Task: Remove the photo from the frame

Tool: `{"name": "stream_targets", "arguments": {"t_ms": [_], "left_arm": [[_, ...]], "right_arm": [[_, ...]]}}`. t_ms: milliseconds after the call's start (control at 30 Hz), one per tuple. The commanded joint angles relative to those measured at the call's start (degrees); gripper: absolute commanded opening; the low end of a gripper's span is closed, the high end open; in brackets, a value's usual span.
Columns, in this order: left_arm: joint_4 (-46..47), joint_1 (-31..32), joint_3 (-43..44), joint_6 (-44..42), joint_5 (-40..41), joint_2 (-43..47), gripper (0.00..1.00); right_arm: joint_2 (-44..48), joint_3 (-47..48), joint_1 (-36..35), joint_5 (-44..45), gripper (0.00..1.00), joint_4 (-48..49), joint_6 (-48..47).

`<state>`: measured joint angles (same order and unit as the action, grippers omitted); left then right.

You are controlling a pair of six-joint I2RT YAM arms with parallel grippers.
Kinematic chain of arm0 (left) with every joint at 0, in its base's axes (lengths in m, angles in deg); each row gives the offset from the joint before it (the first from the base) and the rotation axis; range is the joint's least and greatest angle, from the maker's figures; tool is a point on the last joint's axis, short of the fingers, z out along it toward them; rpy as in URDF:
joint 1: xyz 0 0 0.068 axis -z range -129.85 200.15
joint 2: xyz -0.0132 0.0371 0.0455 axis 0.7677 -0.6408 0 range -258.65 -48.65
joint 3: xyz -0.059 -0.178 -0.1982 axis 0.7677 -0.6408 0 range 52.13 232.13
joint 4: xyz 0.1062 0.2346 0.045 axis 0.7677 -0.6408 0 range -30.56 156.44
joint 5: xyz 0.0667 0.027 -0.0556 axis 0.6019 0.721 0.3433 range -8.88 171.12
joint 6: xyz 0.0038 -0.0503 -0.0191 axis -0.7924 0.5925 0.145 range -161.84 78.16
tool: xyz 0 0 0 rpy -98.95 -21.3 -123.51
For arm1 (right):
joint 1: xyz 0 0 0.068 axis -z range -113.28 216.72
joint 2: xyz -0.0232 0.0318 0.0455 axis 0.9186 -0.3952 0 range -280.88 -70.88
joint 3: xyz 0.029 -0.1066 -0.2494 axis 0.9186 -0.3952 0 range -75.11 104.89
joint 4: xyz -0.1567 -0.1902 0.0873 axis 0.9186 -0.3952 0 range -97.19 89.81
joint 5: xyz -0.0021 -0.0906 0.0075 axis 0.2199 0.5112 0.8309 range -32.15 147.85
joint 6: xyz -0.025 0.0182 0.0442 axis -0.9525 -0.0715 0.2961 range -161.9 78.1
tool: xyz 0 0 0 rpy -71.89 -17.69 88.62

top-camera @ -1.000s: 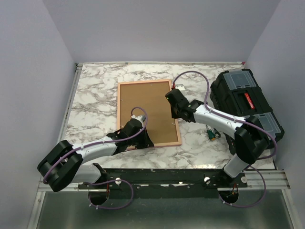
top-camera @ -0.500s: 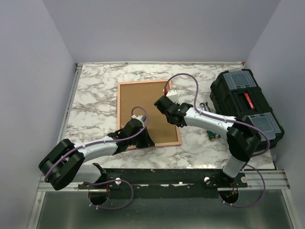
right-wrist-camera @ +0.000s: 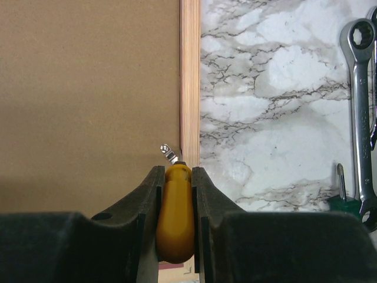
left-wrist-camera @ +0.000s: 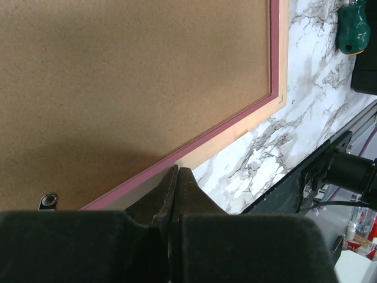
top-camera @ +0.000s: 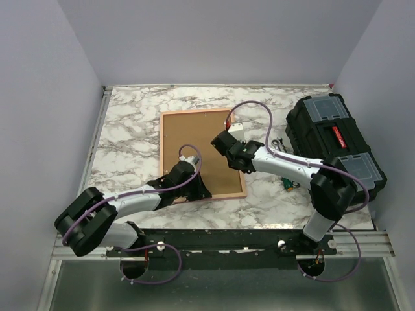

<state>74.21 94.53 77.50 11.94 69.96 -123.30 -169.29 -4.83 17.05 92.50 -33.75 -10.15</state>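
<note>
The frame (top-camera: 198,139) lies face down on the marble table, its brown backing board (left-wrist-camera: 135,76) up inside a pink and wood rim (left-wrist-camera: 235,121). The photo is hidden under the board. My left gripper (top-camera: 194,189) is shut and empty, its tips (left-wrist-camera: 177,171) at the frame's near rim. My right gripper (top-camera: 225,144) is shut on a yellow tool handle (right-wrist-camera: 175,212) over the frame's right rim (right-wrist-camera: 189,71). The tool's tip meets a small metal tab (right-wrist-camera: 168,152) on the board.
A black toolbox (top-camera: 334,139) stands at the right. Wrenches (right-wrist-camera: 360,106) and a green-handled screwdriver (top-camera: 288,184) lie between it and the frame. Another metal tab (left-wrist-camera: 48,201) sits by the near rim. The table's front rail is close behind the left gripper.
My right gripper has moved only a little and is still over the frame's right rim. The left arm and the frame have stayed put.
</note>
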Motion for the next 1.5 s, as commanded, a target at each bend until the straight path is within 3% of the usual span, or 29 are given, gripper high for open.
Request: {"name": "stream_targets", "arguments": {"t_ms": [0, 300, 500, 1467], "left_arm": [[-1.05, 0.27, -1.22, -0.17, 1.11, -1.94, 0.00], [-0.02, 0.27, -1.61, 0.00, 0.56, -3.32, 0.00], [1.24, 0.32, -2.42, 0.54, -0.09, -3.92, 0.00], [1.28, 0.36, -2.16, 0.28, -0.66, -4.27, 0.00]], "right_arm": [[3.05, -1.67, -0.56, -3.11, 0.01, -2.40, 2.09], [6.80, -5.11, -0.69, -8.42, 0.01, 2.18, 0.55], [8.98, -3.80, -0.69, -2.51, 0.01, 1.37, -0.52], [1.89, -3.17, 0.45, -0.54, 0.01, 7.10, -7.24]]}}
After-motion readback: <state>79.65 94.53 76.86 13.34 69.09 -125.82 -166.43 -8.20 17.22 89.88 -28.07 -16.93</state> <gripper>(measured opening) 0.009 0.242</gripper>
